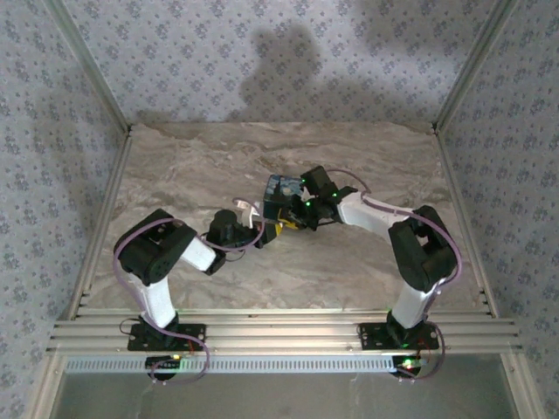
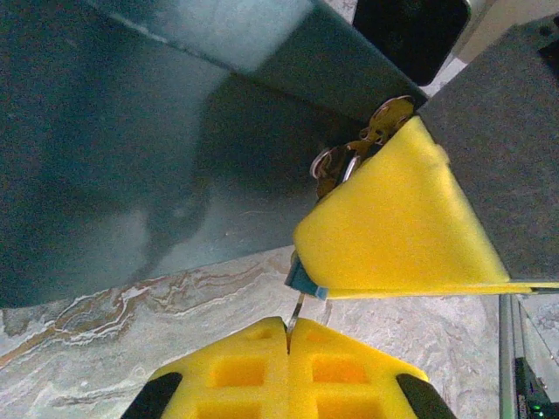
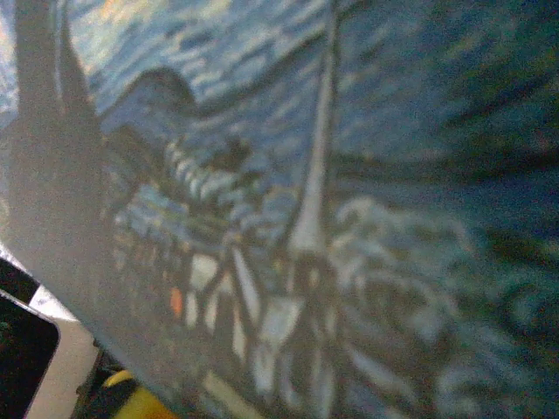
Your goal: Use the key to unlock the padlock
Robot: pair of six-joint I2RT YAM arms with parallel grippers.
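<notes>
Yellow fingertips of the left gripper [image 2: 288, 349] sit at the bottom of the left wrist view, clenched on the key [image 2: 296, 314], a thin dark sliver standing out of the seam between them.

- Key axis: runs away from the fingertips, up the view and leaning slightly right. Its tip ends at a small blue piece [image 2: 304, 281] under the edge of the other arm's yellow pad [image 2: 402, 227]. Cannot tell whether the tip has entered anything.
- Padlock [image 2: 131, 131]: the small blue piece at the key's tip, beside the large dark face of a box. The right gripper [image 1: 293, 209] appears clamped on the padlock, with that pad flat against its side; the second pad is hidden.
- Brass latch of the box [image 2: 342, 161]: sits in the corner between box and pad, just above the key's line.
- Keyhole: not seen. The coming move depends on the key's line meeting it, so alignment is unconfirmed.

Top view: both grippers meet mid-counter [image 1: 175, 175], with the box slightly farther from the bases. The key is too small to find there. Right wrist view: the swirl print close up and blurred, with neither key nor keyhole visible. The left arm carries the insertion and the right arm only steadies.
</notes>
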